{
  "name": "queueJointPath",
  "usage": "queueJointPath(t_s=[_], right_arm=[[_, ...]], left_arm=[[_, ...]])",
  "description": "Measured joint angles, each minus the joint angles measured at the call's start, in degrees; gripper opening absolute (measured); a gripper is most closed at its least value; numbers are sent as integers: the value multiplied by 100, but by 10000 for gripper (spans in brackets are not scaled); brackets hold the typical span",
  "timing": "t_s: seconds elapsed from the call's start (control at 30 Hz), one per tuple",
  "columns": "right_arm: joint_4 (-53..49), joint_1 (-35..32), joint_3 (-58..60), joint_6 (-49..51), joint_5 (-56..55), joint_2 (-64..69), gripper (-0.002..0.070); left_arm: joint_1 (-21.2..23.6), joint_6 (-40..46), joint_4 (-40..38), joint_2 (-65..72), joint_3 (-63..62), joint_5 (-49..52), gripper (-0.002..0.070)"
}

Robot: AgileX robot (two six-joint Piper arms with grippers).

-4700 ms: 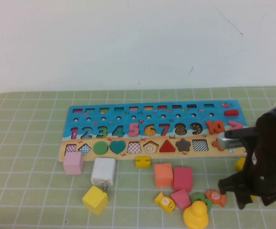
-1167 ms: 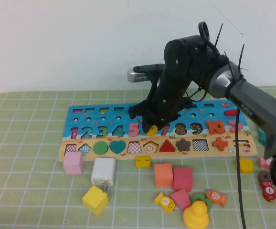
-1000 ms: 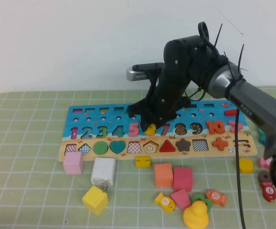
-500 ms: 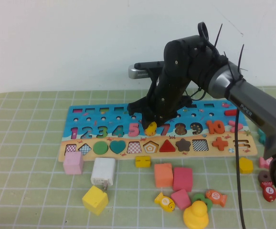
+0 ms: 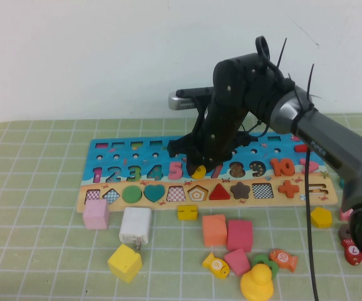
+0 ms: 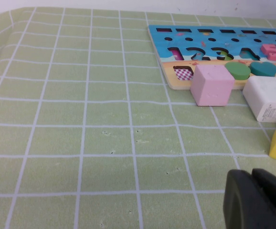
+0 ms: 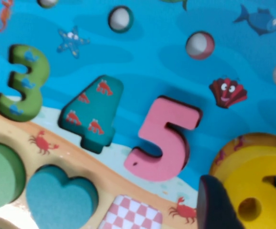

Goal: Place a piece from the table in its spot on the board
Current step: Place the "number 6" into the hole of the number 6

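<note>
Your right gripper holding the yellow wooden number 6 over the blue wooden board, pink number 5 just beside it, your left gripper low over the desk, closed.

The board appears to be wood with a smooth printed blue face. The yellow 6 piece is matt painted wood. The counter covering is matt green with a fine texture. The right end effector housing is matt black plastic.

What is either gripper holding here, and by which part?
The right gripper holds the yellow wooden number 6 by its sides over the board; the left gripper holds nothing.
</note>
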Motion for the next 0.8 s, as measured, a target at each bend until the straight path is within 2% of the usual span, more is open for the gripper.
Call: queueJointPath(t_s=[0.63,0.8], right_arm=[[0,0,0,150,-70,49,271],[0,0,0,150,-88,74,344]], left_arm=[[0,-15,0,0,0,0,-1],[0,-15,0,0,0,0,-1]])
